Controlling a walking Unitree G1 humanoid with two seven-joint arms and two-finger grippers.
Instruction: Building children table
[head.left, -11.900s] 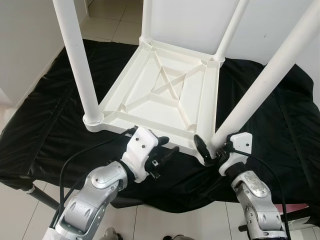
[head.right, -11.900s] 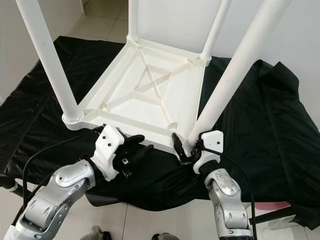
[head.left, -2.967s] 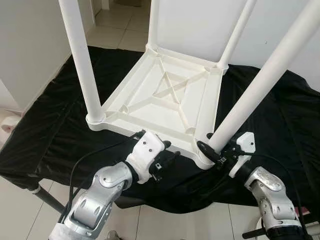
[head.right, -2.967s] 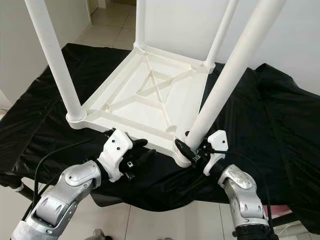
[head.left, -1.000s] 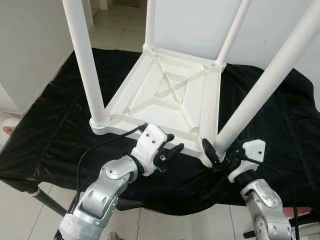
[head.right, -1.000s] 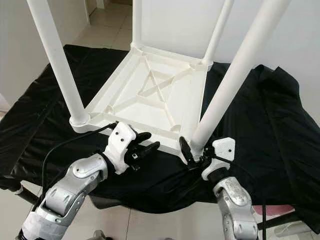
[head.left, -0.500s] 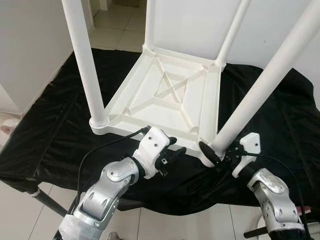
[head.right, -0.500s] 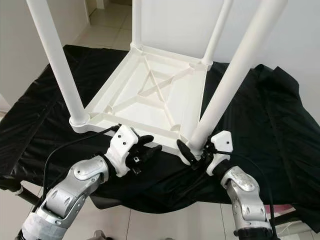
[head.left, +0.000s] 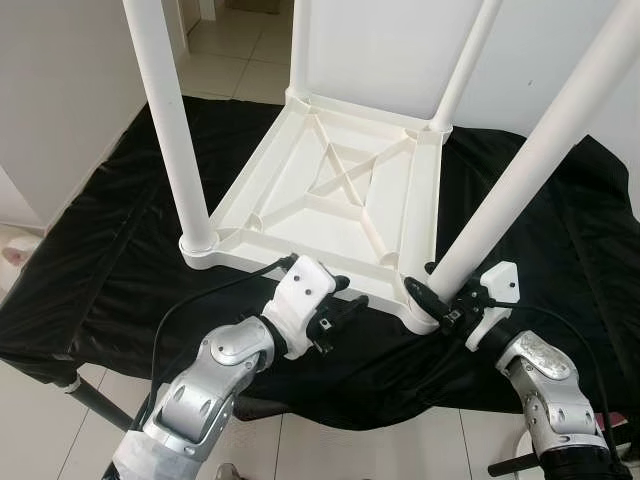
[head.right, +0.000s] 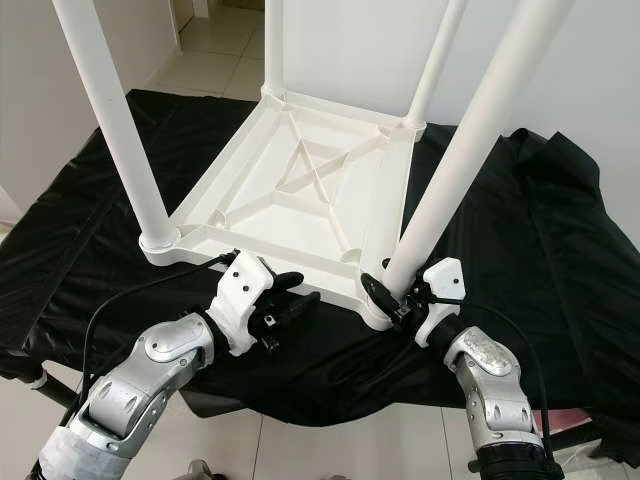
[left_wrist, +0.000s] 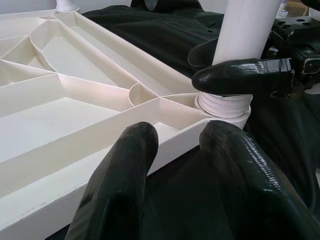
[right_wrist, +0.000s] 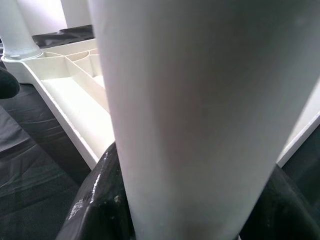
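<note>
The children's table (head.left: 340, 195) lies upside down in front of me on a black cloth (head.left: 100, 260) that drapes over a raised surface. It is white plastic; its underside faces up, a shallow tray of ribs with a diagonal cross in the middle and a round socket at each corner. I count one tabletop and four round white legs, one standing up from each corner: near left leg (head.left: 170, 120), near right leg (head.left: 530, 160), and two far ones against the white wall.

My right gripper (head.left: 437, 302) is pinching the near right leg just above its socket, one black finger (left_wrist: 240, 76) on each side of the tube; threaded rings show below the finger at the base of the leg. My left gripper (head.left: 338, 312) rests at the near edge of the tabletop between the two near legs, its two fingers (left_wrist: 125, 175) spread apart and holding nothing, tips close to the white rim.
</note>
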